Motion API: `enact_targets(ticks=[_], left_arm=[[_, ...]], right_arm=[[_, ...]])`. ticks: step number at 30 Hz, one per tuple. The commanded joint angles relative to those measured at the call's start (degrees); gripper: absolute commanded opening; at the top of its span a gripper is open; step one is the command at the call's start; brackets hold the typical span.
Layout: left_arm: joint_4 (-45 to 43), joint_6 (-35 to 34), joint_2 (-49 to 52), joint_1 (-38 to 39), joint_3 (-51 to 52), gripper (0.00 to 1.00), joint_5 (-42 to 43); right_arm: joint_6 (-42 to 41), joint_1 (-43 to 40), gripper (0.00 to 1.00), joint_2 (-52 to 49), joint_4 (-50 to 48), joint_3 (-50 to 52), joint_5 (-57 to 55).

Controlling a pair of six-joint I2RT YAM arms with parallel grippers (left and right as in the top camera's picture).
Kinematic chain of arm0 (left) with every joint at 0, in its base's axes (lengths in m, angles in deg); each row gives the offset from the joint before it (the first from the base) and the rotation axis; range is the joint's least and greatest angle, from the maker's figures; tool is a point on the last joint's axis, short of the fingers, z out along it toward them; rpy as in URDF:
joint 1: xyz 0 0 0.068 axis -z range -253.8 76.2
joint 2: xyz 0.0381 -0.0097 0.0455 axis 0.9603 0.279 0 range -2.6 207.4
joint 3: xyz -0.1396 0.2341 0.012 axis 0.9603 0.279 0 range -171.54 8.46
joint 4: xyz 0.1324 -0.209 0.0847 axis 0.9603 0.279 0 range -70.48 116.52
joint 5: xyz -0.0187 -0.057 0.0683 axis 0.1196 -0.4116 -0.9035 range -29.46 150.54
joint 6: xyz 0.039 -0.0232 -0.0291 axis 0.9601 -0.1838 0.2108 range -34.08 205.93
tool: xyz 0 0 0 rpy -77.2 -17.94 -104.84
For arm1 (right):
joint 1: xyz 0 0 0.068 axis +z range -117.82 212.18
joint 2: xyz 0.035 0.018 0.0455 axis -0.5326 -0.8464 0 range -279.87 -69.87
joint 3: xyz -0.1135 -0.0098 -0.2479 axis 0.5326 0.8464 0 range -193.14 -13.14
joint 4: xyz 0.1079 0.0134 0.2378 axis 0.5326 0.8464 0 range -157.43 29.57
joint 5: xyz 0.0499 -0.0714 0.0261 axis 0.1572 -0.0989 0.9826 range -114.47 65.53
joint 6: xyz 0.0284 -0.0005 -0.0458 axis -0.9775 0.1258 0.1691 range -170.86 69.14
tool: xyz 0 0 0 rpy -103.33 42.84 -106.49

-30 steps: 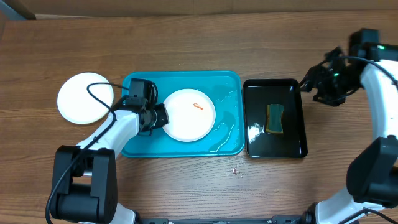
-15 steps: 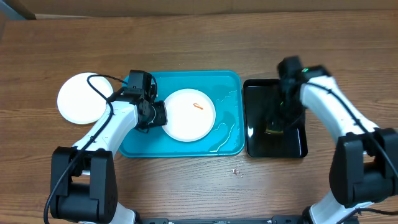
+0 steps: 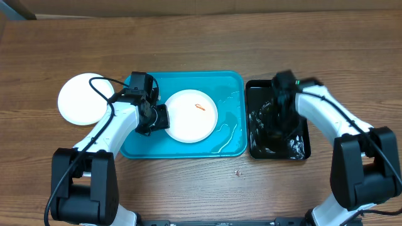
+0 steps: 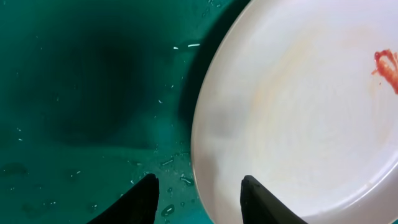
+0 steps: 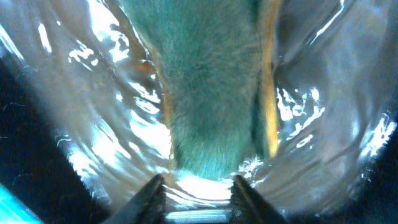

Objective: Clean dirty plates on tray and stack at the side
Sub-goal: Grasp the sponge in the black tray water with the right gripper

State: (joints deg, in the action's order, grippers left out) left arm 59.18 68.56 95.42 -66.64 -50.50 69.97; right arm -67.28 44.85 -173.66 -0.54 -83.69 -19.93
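Note:
A white plate [image 3: 191, 116] with a small orange smear [image 3: 200, 107] lies in the turquoise tray [image 3: 229, 85]. My left gripper [image 3: 157, 118] is open at the plate's left rim. In the left wrist view the fingers [image 4: 199, 196] straddle the rim, one over the wet tray [image 4: 74, 93], one over the plate [image 4: 298, 106]. A second white plate [image 3: 85, 99] lies on the table to the left. The pale yellow-green plate is out of view. My right gripper [image 3: 277, 122] is down in the black tray, open, its fingertips [image 5: 199, 186] at the near end of a green sponge [image 5: 211, 93].
The narrow black tray [image 3: 300, 86] stands right of the turquoise tray and holds rippling water [image 5: 93, 93] around the sponge. Water streaks lie in the turquoise tray's right half [image 3: 229, 129]. A small speck [image 3: 237, 172] lies on the wooden table in front.
My right arm swung in from the far right and came down into the black tray over the sponge, stirring the water. My left gripper shifted slightly at the plate's left rim.

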Motion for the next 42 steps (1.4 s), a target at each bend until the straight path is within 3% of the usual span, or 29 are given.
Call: enact_targets(ticks=[1,3,6,9,11,19,21,24,26,29,32,33,35,37,42], left_arm=[[0.44,1.07,0.46,0.44,-0.92,0.45,0.74],[0.79,1.07,0.59,0.68,-0.87,0.45,0.72],[0.92,1.07,0.76,0.81,-0.79,0.46,0.72],[1.05,1.07,0.79,0.81,-0.76,0.46,0.74],[1.25,1.07,0.79,0.81,-0.76,0.46,0.76],[2.27,0.59,0.98,0.81,-0.52,0.46,0.72],[1.75,0.35,0.98,0.81,-0.28,0.46,0.72],[1.4,-1.05,1.31,0.81,-0.04,0.46,0.72],[1.14,-2.25,1.7,0.81,0.31,0.46,0.72],[-0.76,-3.67,2.51,0.92,1.29,0.42,0.74],[-1.57,-3.67,2.89,0.92,1.31,0.36,0.72],[-1.66,-3.67,2.89,0.92,1.31,0.34,0.72],[-2.05,-3.67,2.89,0.92,1.36,0.33,0.72],[-2.45,-3.61,2.91,0.92,1.42,0.32,0.68],[-3.89,-3.63,2.91,0.92,1.44,0.33,0.5]], right_arm=[[0.28,-1.18,0.8,0.24,2.1,-9.57,-0.72],[0.28,-1.49,0.89,0.24,1.11,-10.95,-3.91],[0.26,-1.55,0.9,0.07,-1.73,-9.86,-6.93],[0.26,-1.55,0.85,0.07,-5.4,-6.97,-7.02],[0.24,-1.49,0.76,0.07,-8.9,-3.85,-7.02],[0.28,-1.49,0.69,0.07,-18.34,5.77,-6.91],[0.28,-1.49,0.64,0.07,-18.82,6.54,-5.05],[0.28,-1.49,0.37,0.07,-19.15,6.54,-3.21],[0.28,-1.49,0.29,0.07,-19.56,6.54,-3.19],[0.28,-1.49,0.31,0.07,-20.33,6.54,-3.19],[0.24,-1.49,0.49,0.07,-20.28,6.51,-1.99],[0.26,-1.49,0.5,0.07,-20.13,6.51,-0.83],[0.48,-1.49,0.34,0.07,-20.15,6.51,0.5],[3.13,-1.49,0.05,0.07,-20.2,6.54,0.44],[3.39,-1.49,0.04,0.07,-20.15,6.43,0.5]])
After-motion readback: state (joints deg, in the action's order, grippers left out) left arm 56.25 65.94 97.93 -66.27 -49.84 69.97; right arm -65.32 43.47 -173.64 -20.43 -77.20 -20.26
